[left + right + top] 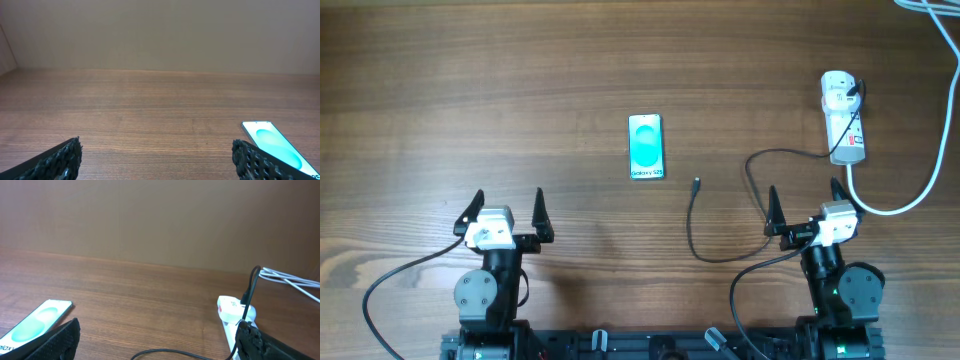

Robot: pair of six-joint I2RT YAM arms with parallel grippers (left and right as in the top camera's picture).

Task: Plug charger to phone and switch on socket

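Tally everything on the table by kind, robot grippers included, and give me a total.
Phone: 1
Charger cable: 1
Power strip: 1
Grippers: 2, the left gripper and the right gripper, both open
Total: 5

Worktop (470, 90) matt wood grain; phone (646, 146) screen glossy; socket (843, 125) smooth white plastic; finger pads (62, 159) rough, knobbly black.

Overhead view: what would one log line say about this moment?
phone: flat, unplugged | charger: plug loose, apart from phone | socket: untouched | left tool: open, empty | right tool: open, empty
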